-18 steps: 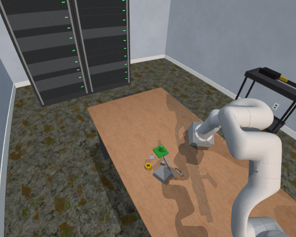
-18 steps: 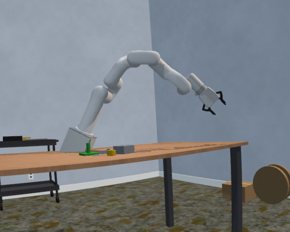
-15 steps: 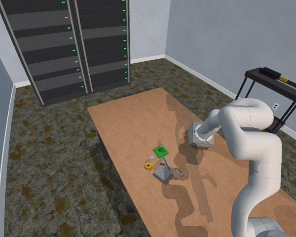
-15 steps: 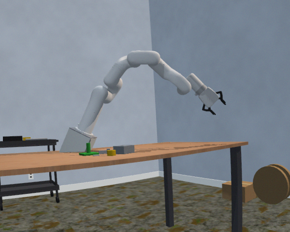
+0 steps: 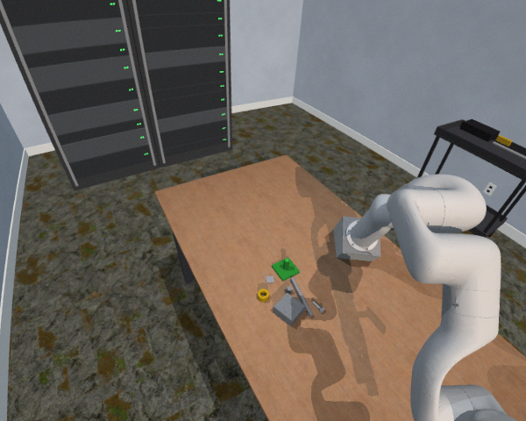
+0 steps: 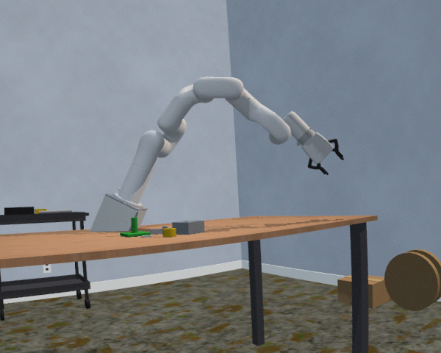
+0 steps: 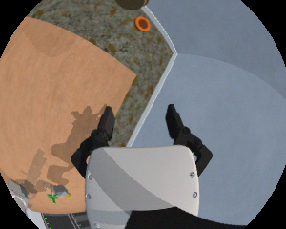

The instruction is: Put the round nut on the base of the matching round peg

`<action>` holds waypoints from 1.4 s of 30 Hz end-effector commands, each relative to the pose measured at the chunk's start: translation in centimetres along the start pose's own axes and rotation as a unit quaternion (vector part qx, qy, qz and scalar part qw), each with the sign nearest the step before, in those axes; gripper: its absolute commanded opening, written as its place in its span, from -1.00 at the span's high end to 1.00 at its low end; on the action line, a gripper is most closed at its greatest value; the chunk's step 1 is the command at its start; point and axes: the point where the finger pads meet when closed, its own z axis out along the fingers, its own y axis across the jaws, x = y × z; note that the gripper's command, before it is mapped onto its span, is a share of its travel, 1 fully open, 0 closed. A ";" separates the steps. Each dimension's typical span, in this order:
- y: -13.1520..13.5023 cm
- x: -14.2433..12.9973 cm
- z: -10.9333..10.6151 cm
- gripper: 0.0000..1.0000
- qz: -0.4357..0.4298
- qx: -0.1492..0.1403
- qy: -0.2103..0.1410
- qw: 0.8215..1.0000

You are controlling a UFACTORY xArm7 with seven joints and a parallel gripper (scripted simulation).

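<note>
Black two-finger gripper (image 6: 325, 157) held high above the brown wooden table (image 6: 251, 228), fingers spread apart, nothing gripped. Yellow round nut (image 5: 263, 295) left near green round peg (image 5: 286, 262).

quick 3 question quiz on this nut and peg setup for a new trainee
1. True or false: the gripper is closed on the yellow round nut.
2. What colour is the round peg and its base?
3. Where does the nut lie? A) seated on the peg B) on the table beside the peg base C) on the floor

Key: 1 false, the open gripper hangs high, far from the parts. 2 green. 3 B.
</note>
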 end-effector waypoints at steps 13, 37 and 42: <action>-7.5 -17.0 -2.2 -0.20 0.231 0.081 -0.156 0.957; -30.0 -35.6 -19.6 -0.20 0.749 0.063 -0.334 0.569; -35.6 -38.6 -24.4 -0.20 0.833 0.041 -0.353 0.424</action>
